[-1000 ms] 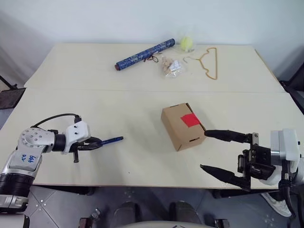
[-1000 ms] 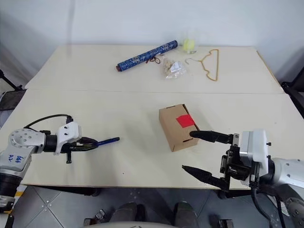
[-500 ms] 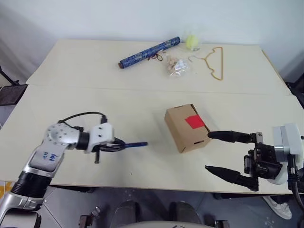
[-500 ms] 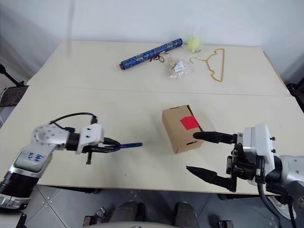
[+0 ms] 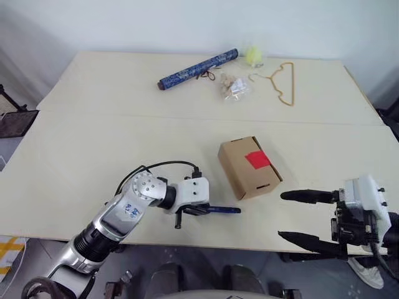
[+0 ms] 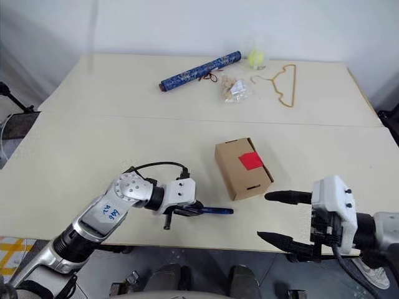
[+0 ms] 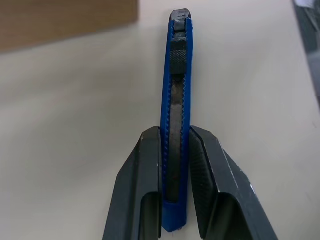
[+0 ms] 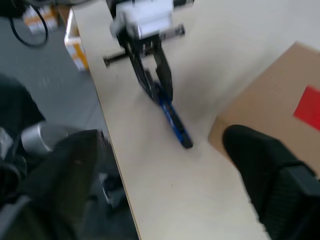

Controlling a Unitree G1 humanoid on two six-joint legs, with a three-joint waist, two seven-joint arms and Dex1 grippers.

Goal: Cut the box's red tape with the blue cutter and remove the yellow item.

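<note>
The brown box point(image 5: 248, 168) stands mid-table with the red tape point(image 5: 257, 160) on its top. My left gripper point(image 5: 201, 210) is shut on the blue cutter point(image 5: 222, 210), which lies low over the table and points right, just in front of the box's near left corner. In the left wrist view the cutter point(image 7: 176, 95) sits clamped between both fingers point(image 7: 145, 165). My right gripper point(image 5: 288, 216) is open at the table's front edge, right of the box and apart from it, with nothing between its fingers. The yellow item is in plain sight.
Along the far side lie a long patterned blue roll point(image 5: 198, 68), a small clear bag point(image 5: 234, 87), a pale ball in clear wrap point(image 5: 252, 55) and a tan wire hanger point(image 5: 283, 81). A seam point(image 5: 124, 116) crosses the table behind the box.
My left arm has swung right with the cutter, from the table's left part to just before the box. The right gripper has drawn back from the box's corner toward the front edge.
</note>
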